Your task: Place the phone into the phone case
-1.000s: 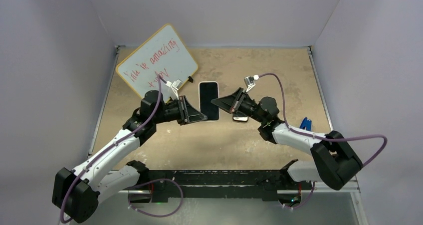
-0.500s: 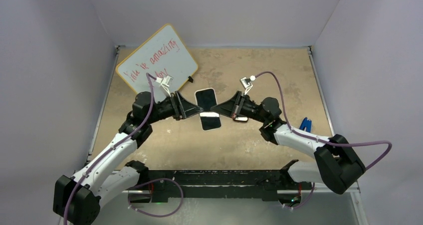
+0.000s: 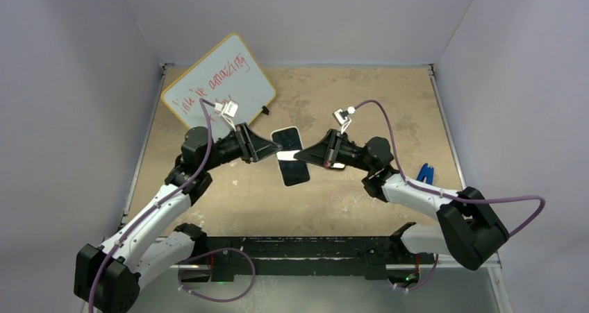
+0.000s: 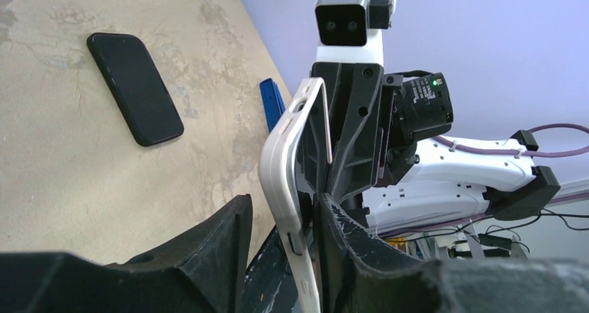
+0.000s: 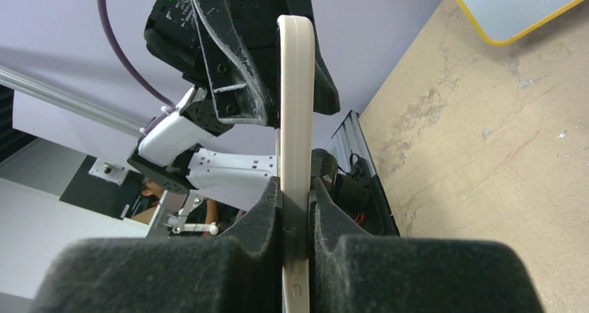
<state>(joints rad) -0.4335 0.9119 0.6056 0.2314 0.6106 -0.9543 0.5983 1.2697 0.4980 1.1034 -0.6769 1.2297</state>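
Note:
The whitish phone case (image 3: 294,173) is held roughly level above the table's middle, between both arms. My right gripper (image 5: 296,188) is shut on one long edge of the phone case (image 5: 295,84), its pads pressed on both faces. My left gripper (image 4: 281,209) is open and straddles the opposite edge of the phone case (image 4: 278,153): one finger touches it, the other stands a little apart. The black phone (image 4: 135,87) lies flat on the table. In the top view the phone (image 3: 336,165) is mostly hidden beneath my right gripper (image 3: 300,155). My left gripper (image 3: 274,153) faces it.
A yellow-framed whiteboard (image 3: 219,84) with red writing lies at the back left; its corner (image 5: 514,1) shows in the right wrist view. A blue clip (image 3: 425,171) lies on the table near the right arm, also the blue clip (image 4: 271,105) beyond the phone.
The case was already held above the table a second ago; the right gripper has turned it a little. The left gripper has opened and moved in around its other edge.

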